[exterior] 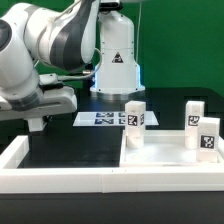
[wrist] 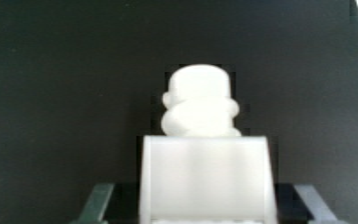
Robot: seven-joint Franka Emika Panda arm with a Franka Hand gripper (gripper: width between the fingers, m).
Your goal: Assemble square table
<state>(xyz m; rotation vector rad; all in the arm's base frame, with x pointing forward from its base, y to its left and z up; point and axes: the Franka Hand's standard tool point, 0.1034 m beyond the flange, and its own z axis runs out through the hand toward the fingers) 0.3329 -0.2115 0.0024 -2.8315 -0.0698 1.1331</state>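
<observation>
Presently the black tabletop carries a long low white border wall, the marker board and three short white tagged plastic legs standing upright. In the wrist view, the claw is closing on a fourth white leg, fingers on either side of it.

Three tagged white legs stand upright on the white slab beside the arm.

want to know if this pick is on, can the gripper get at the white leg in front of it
Probably yes. In the wrist view the white leg sits between the fingers of the gripper, with only bare black table around it.
</observation>
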